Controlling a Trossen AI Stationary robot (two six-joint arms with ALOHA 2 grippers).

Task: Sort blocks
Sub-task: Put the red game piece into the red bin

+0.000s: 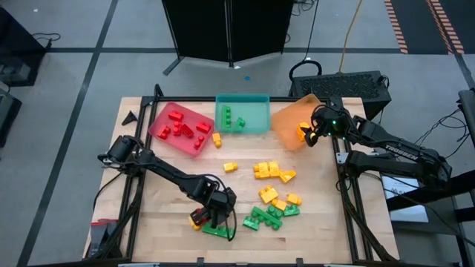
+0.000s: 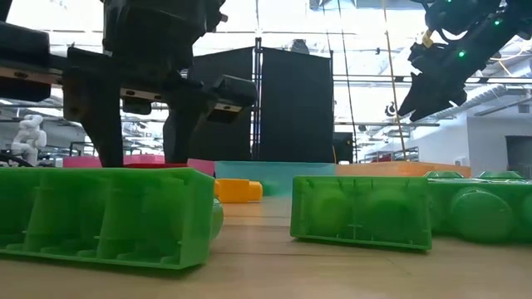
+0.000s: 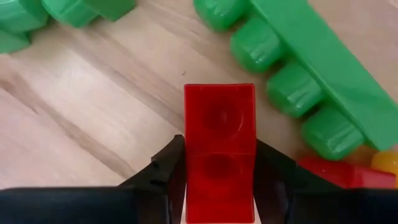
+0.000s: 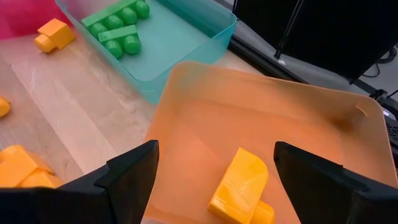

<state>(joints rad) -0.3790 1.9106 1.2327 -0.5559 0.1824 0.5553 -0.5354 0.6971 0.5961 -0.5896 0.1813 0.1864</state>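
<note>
My left gripper [image 1: 215, 216] is near the table's front edge, pointing steeply down, shut on a red block [image 3: 219, 143]. A long green block [image 3: 311, 74] lies close beside it, and next to that a second red block [image 3: 329, 173] and a yellow one [image 3: 387, 163]. In the high view the gripper hides the held block. My right gripper [image 1: 306, 136] hangs open above the orange tray [image 1: 286, 117]. A yellow block [image 4: 242, 186] lies in that tray below its fingers. My left gripper pinches the red block's two long sides [image 3: 193, 168] between its two fingers [image 3: 169, 163], at the end nearer the wrist. The fingers come from above, slanting down, and lie along the block. Whether the block rests on the wood cannot be told.
The red tray [image 1: 158, 123] holds red blocks and the teal tray [image 1: 243, 97] holds green ones, both at the far edge. Loose yellow blocks [image 1: 271, 170] lie mid-table. Green blocks [image 1: 263, 216] lie right of my left gripper, and one green block [image 1: 219, 231] lies by the front edge.
</note>
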